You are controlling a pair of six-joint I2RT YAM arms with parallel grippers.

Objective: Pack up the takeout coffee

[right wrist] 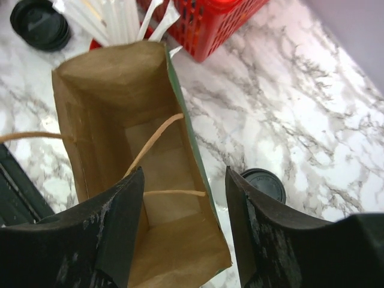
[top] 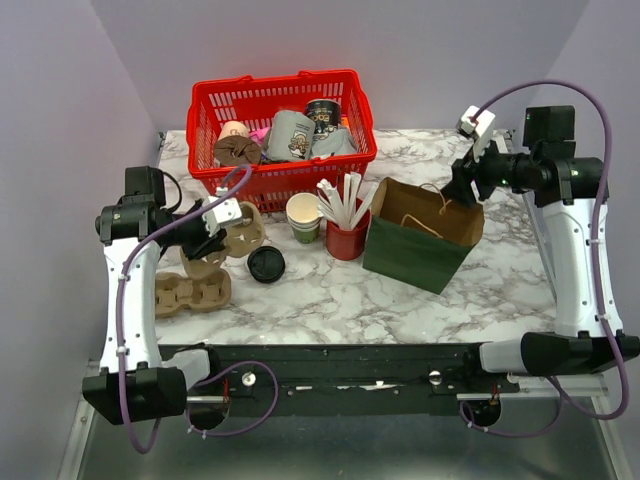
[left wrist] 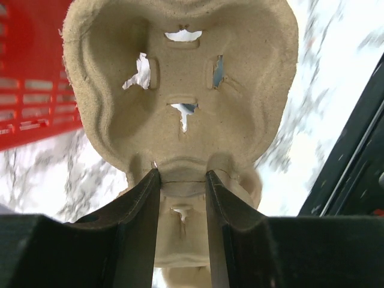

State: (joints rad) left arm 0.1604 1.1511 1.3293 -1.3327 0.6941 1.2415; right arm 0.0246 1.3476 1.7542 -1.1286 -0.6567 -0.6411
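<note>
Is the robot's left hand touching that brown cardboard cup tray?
Touching. In the left wrist view, the left gripper pinches a ridge of the cup tray between its two fingers, with no gap on either side.

White arms, black joints, purple cables, scuffed black jaws

Nothing legible — the printed cup in the red basket (design too small) is unreadable.
</note>
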